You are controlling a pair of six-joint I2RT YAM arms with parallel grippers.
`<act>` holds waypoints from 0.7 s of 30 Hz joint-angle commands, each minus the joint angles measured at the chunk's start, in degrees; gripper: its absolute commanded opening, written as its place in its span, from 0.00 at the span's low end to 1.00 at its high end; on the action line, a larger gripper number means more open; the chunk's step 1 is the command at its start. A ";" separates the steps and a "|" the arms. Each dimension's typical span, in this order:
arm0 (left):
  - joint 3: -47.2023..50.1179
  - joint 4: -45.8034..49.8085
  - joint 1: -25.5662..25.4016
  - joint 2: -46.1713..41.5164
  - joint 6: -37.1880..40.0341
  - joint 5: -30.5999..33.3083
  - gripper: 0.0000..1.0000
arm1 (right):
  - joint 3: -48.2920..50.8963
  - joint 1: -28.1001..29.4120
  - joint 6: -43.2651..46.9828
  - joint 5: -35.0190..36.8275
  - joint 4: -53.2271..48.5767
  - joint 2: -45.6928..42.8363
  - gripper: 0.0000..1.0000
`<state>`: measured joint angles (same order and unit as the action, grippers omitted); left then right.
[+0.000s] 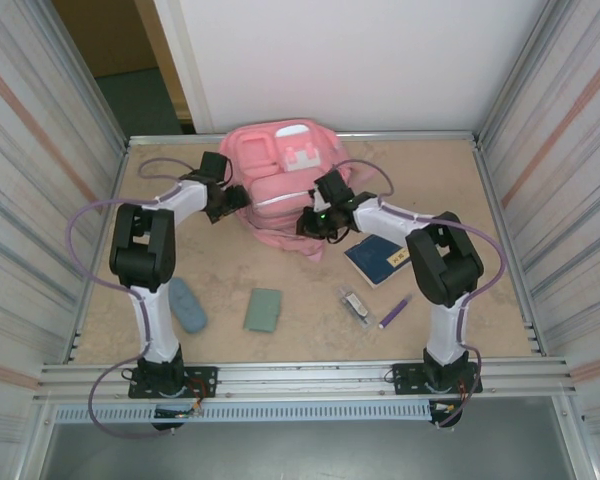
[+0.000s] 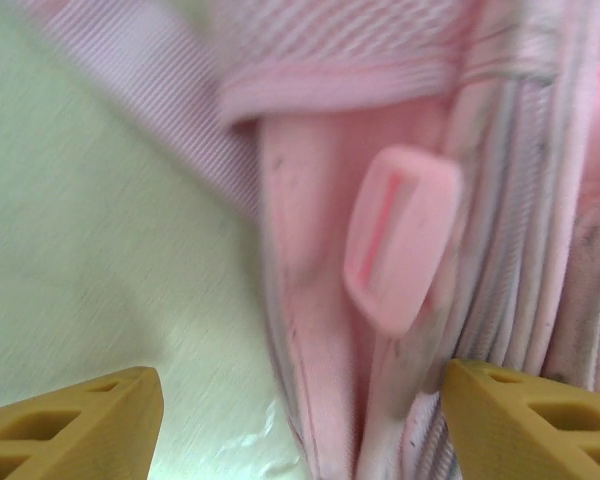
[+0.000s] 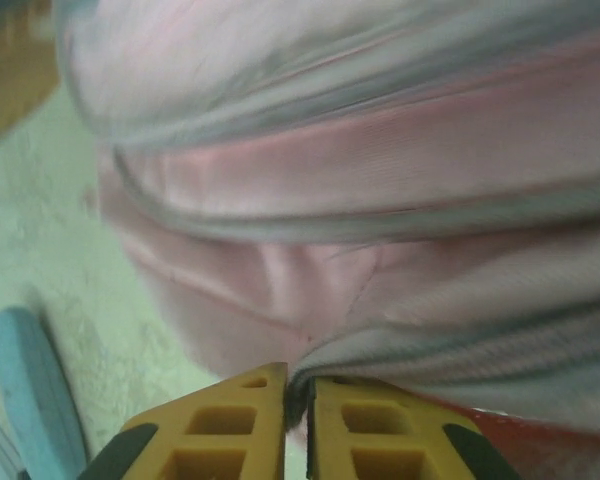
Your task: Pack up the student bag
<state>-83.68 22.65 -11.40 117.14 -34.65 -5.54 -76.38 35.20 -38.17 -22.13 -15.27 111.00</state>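
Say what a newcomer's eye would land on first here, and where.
The big pink student bag sits at the far middle of the table. The right pincer is closed on its fabric; the left pincer stands open beside a pink buckle. A blue case, green pad and dark booklet lie nearer.

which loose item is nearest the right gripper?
The dark blue book, right beside the right gripper on the student bag; purple pen, green pad and blue case lie nearer the arm bases.
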 commanded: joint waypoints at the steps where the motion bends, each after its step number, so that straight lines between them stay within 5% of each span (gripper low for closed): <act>1: -4.73 0.63 -1.52 1.33 2.44 -7.80 0.74 | -1.38 4.29 -0.94 -4.39 5.93 0.27 0.18; 6: -5.11 0.81 0.06 -1.73 8.67 -13.18 0.75 | -3.43 5.85 0.66 -8.71 8.95 1.04 0.40; 13: 0.04 4.52 3.53 -11.32 9.25 -18.61 0.75 | 5.45 -3.06 9.08 -2.28 3.19 -12.26 0.47; 17: 1.99 7.15 -1.79 -15.81 6.40 -20.48 0.74 | 10.55 -12.78 13.02 3.88 -2.76 -19.35 0.49; 21: 2.92 8.70 -12.63 -19.24 8.95 -15.76 0.74 | 11.85 -21.99 13.78 7.78 -7.61 -21.72 0.51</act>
<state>-81.67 27.75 -16.95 100.38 -27.62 -21.47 -66.00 16.36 -27.59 -19.22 -16.25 90.72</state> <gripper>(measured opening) 0.738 0.503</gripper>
